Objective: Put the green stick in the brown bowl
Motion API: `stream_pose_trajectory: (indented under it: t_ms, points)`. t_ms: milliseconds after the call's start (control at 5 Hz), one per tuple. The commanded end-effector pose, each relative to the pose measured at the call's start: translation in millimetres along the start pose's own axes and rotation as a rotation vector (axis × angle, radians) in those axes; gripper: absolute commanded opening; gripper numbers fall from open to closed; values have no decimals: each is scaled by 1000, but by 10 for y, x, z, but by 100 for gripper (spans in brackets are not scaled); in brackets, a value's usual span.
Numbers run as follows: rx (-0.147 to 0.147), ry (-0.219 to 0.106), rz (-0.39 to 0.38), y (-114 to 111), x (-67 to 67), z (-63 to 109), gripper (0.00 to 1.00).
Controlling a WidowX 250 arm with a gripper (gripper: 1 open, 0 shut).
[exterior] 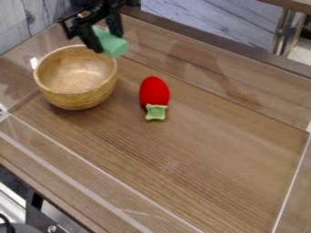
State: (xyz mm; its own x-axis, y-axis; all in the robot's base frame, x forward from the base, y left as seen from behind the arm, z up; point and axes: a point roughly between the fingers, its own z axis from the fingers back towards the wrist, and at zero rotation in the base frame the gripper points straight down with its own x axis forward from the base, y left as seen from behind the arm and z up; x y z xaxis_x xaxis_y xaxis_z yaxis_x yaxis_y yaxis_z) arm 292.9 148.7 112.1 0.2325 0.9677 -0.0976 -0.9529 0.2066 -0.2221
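One gripper (pixel 102 35) is seen at the upper left of the frame, dark and pointed steeply down, its jaws closed on the green stick (pixel 112 45). That mint-green block is held tilted in the air, clear of the table (pixel 219 136), its lower end hanging just above and to the right of the brown bowl (pixel 76 76). No contact between stick and bowl is seen. The bowl is set on the wood at the left of the frame, close to the left edge of the table, and its hollow is shown bare. A red strawberry toy (pixel 153 95) is laid to the right of the bowl, near but apart from it, with its pale green stem turned toward the bottom of the frame. Clear low walls (pixel 292 182) are seen along the table's edges. Much open wood is left across the middle, the right and the lower part of the frame.
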Motion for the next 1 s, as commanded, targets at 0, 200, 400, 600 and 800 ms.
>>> stream_pose_trajectory:
  t_ms: [0, 200, 400, 600, 800]
  points:
    - [-50, -80, -15, 52, 121, 187, 0]
    - [-44, -103, -13, 129, 247, 83, 0]
    - [-41, -121, -10, 178, 353, -22, 0]
    - [-39, -133, -18, 200, 411, -118, 0]
    - [-35, -133, -25, 193, 408, -147, 0]
